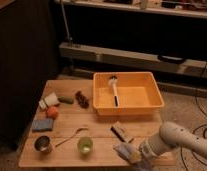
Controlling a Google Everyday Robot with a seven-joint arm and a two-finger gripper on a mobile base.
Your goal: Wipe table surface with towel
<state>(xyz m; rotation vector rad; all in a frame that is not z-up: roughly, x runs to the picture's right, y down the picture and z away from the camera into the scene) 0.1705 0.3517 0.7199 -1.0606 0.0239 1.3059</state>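
Observation:
The wooden table (102, 127) fills the middle of the camera view. A blue folded cloth or sponge (42, 124) lies flat near its left edge. My gripper (133, 155) is at the table's front right edge, at the end of the white arm (172, 140) that comes in from the lower right. A small pale grey-blue thing (122, 148) shows right at the gripper. I cannot tell whether it is a towel or whether the gripper holds anything.
An orange bin (147, 107) with a brush (114, 87) stands at the back right. A white cup (48, 101), a green item (66, 100), a dark cluster (82, 99), a red ball (52, 112), a metal cup (43, 144), a spoon (72, 136), a green cup (85, 145) and a brown packet (121, 132) also sit on the table.

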